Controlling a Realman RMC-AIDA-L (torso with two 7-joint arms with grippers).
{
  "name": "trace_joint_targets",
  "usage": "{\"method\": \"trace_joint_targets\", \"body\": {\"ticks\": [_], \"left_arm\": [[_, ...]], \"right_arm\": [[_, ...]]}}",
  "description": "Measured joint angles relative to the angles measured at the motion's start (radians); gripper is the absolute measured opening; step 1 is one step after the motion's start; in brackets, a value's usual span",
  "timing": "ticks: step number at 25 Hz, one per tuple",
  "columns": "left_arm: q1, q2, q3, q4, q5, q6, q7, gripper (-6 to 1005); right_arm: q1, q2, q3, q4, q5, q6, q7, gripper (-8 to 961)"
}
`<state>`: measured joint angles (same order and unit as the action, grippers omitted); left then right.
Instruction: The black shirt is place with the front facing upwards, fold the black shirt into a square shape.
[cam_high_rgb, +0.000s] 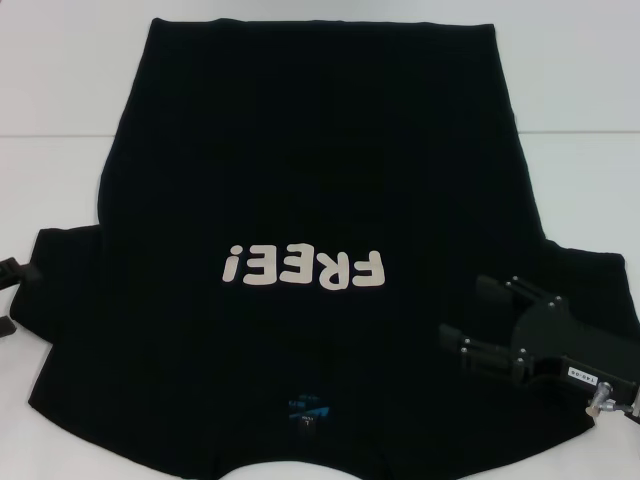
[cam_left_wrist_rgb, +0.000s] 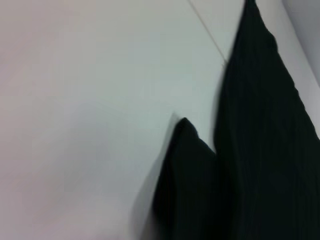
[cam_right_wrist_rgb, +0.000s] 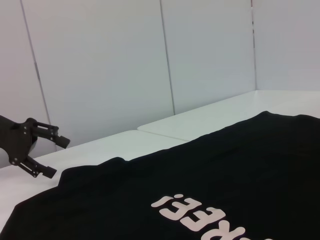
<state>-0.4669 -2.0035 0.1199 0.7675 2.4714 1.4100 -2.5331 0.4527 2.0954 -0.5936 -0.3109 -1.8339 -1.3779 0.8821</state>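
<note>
The black shirt (cam_high_rgb: 320, 150) lies spread flat on the white table (cam_high_rgb: 60, 190), front up, with cream "FREE!" lettering (cam_high_rgb: 303, 267) and a small blue neck label (cam_high_rgb: 305, 410) near the front edge. My right gripper (cam_high_rgb: 466, 310) is open and empty, just above the shirt's right sleeve area. My left gripper (cam_high_rgb: 10, 297) is open at the far left edge, beside the tip of the left sleeve. The right wrist view shows the shirt (cam_right_wrist_rgb: 225, 170), the lettering (cam_right_wrist_rgb: 200, 217) and the open left gripper (cam_right_wrist_rgb: 56, 157). The left wrist view shows the shirt's edge and sleeve (cam_left_wrist_rgb: 260, 150).
A seam line (cam_high_rgb: 50, 135) runs across the table behind the sleeves. White wall panels (cam_right_wrist_rgb: 100, 65) stand beyond the table's far side. Bare white table (cam_left_wrist_rgb: 90, 125) lies to the left of the shirt.
</note>
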Motion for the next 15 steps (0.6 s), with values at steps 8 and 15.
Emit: {"method": "trace_joint_targets", "body": {"ticks": [8,15], "left_arm": [[-0.005,0.001,-0.001,-0.04,-0.002,-0.073,-0.001,919],[-0.013,0.002,0.005,-0.082,-0.006,-0.124,0.008,914]], "right_arm": [[0.0,0.0,0.0,0.0,0.0,-0.001,0.0,946],[0.001,0.0,0.0,-0.001,0.001,-0.001,0.0,946]]}}
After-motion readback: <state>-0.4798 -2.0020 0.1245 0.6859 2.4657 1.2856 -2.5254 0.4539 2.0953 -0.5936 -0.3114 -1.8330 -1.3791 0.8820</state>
